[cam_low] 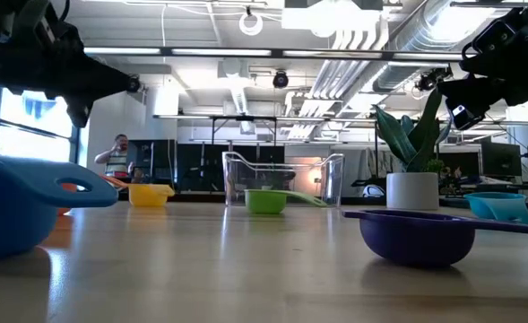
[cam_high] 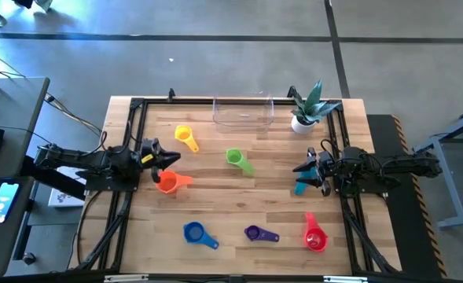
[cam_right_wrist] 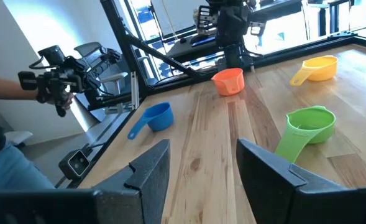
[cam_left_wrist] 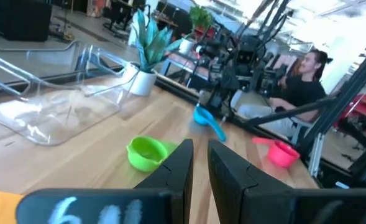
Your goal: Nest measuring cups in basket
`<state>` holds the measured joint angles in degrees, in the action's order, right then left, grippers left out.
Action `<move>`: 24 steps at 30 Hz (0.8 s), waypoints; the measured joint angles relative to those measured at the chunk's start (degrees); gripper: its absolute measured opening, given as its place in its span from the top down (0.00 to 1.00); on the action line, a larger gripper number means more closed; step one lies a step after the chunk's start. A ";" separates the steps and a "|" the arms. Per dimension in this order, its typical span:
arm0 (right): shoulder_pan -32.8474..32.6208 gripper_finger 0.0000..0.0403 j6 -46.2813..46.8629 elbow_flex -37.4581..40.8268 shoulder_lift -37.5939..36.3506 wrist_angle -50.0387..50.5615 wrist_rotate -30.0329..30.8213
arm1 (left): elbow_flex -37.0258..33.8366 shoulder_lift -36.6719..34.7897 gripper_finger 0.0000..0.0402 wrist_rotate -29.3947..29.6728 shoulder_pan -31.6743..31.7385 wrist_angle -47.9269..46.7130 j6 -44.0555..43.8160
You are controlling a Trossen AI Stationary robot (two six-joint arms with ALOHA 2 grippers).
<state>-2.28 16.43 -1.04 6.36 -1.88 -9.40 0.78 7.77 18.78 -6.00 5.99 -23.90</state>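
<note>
Seven measuring cups lie apart on the wooden table: yellow [cam_high: 185,137], green [cam_high: 237,159], orange [cam_high: 168,182], blue [cam_high: 196,233], purple [cam_high: 256,233], red [cam_high: 315,237] and light blue [cam_high: 300,187]. The clear basket [cam_high: 243,112] stands at the far edge with nothing in it. My left gripper [cam_high: 172,161] hovers level at the left side, just beyond the orange cup, its fingers [cam_left_wrist: 183,163] a narrow gap apart with nothing between them. My right gripper [cam_high: 302,171] hovers level at the right side, above the light blue cup, part open and holding nothing.
A small white pot with a green plant [cam_high: 306,110] stands right of the basket at the far right corner. Black frame rails [cam_high: 133,126] run along the table's left, far and right sides. A seated person [cam_left_wrist: 301,87] shows beyond the table's right side.
</note>
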 joint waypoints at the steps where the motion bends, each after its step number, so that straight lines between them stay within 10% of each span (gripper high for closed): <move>1: 0.00 0.56 0.00 0.00 -0.01 0.01 0.01 | 0.00 0.00 0.90 0.03 0.00 0.35 0.01; 24: 0.00 0.56 -0.02 0.00 0.01 0.18 12.09 | 3.76 0.19 0.90 2.87 0.02 5.38 -2.18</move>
<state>-2.28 16.40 -1.04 6.36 -1.71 2.69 4.54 7.96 21.65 -5.98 11.37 -26.08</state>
